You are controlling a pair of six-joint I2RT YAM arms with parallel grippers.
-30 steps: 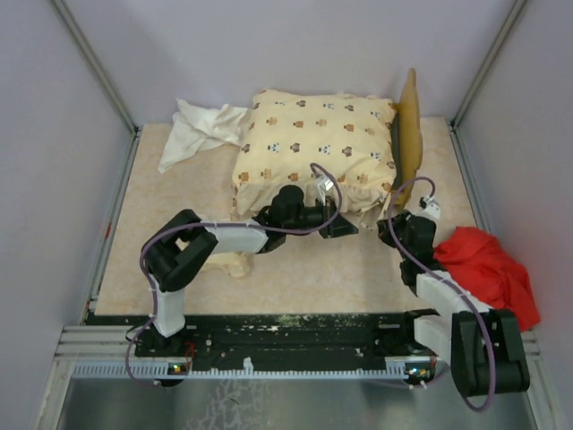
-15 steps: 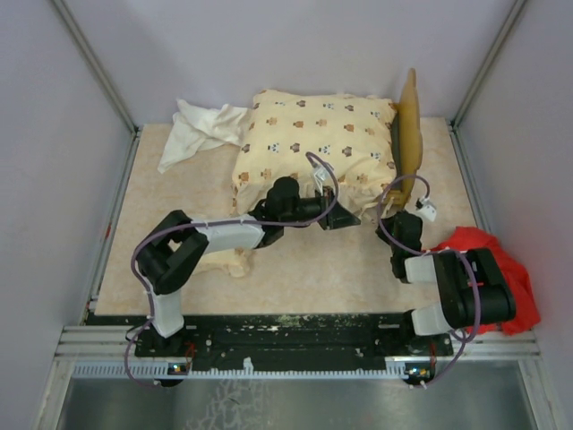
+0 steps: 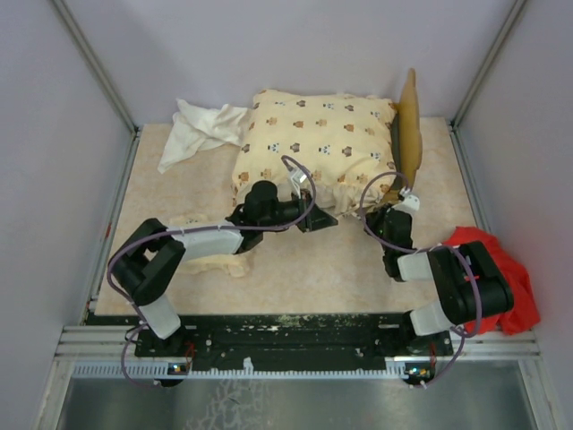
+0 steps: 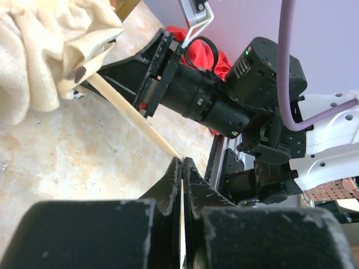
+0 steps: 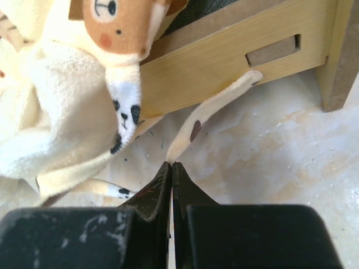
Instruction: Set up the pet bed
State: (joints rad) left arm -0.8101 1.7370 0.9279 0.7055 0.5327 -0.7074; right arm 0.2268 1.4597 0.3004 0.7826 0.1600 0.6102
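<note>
The pet bed's cream animal-print cushion (image 3: pixel 313 143) lies on the light wooden frame, whose wavy headboard (image 3: pixel 410 121) stands at the right. The frame's side (image 5: pixel 235 61) fills the top of the right wrist view. Both grippers sit at the cushion's near edge. My left gripper (image 3: pixel 327 219) (image 4: pixel 183 163) is shut on a thin cream tie strip (image 4: pixel 132 115) coming from the cushion (image 4: pixel 45 50). My right gripper (image 3: pixel 370 217) (image 5: pixel 171 164) is shut partway along another printed tie strip (image 5: pixel 216 106), whose free end lies against the frame just below a slot. The small pillow (image 3: pixel 224 262) lies partly under my left arm.
A plain white cloth (image 3: pixel 201 130) lies crumpled at the back left, touching the cushion. A red cloth (image 3: pixel 492 260) lies at the right, behind my right arm. Enclosure walls stand close on three sides. My two wrists are close together.
My left arm has drawn back to the left with its gripper still shut. My right arm has folded in, and its gripper has shifted left along the bed's near side.
</note>
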